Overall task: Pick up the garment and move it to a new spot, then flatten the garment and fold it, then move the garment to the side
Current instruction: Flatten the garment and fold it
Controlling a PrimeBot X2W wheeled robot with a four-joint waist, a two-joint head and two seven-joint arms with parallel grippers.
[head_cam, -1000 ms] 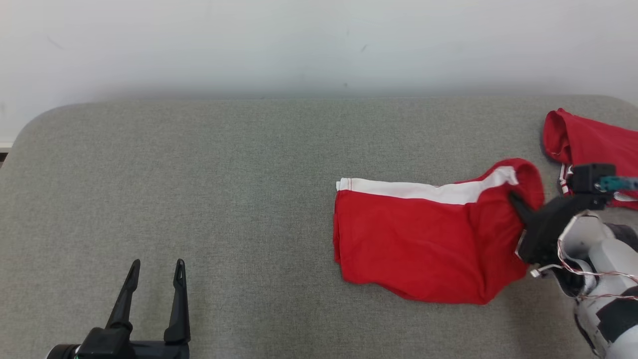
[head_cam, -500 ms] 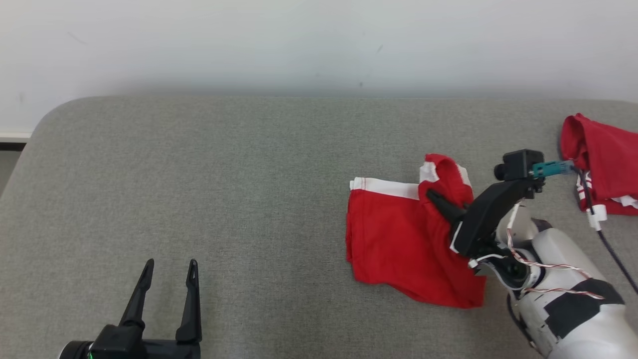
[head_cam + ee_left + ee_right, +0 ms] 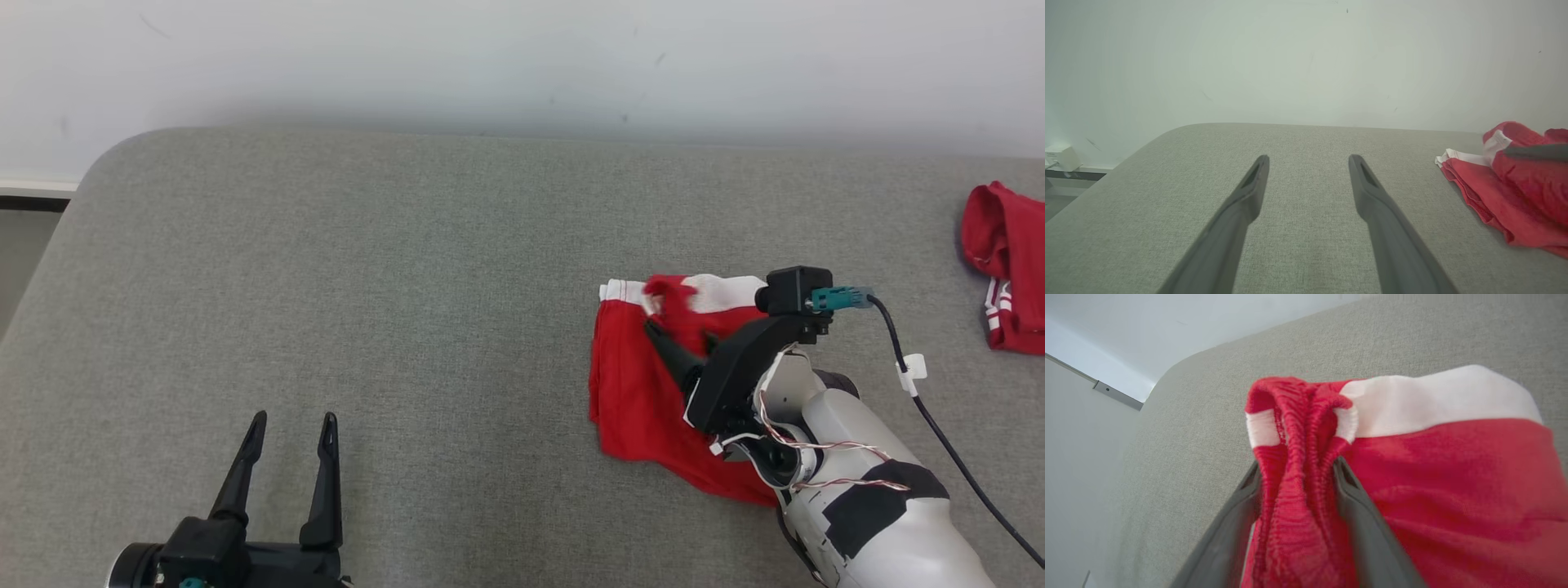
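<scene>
- Head view: one grey padded bench [image 3: 367, 269] with a rounded far-left corner stands against a pale wall [image 3: 490, 57].
- Two red pieces of clothing lie on it. The garment [image 3: 629, 392], red with a white band, sits right of the bench's middle, about midway between its far and near edges.
- A second garment [image 3: 1008, 269], red with white stripes, lies well apart from the first, toward the bench's right end and cut off by the picture's edge.
- Over the first piece, the right gripper [image 3: 678, 335] is opening its two dark fingers around a bunched edge of the cloth — that fold is raised above the part lying flat. In the right wrist view, ribbed red fabric lies loose between both fingers.
- Near the bench's front edge, left of middle, the left gripper [image 3: 294, 418] hangs with its two fingers spread apart — grey upholstery shows through the gap.
- One black cable [image 3: 910, 371] with a teal plug runs from the right arm's wrist camera.
</scene>
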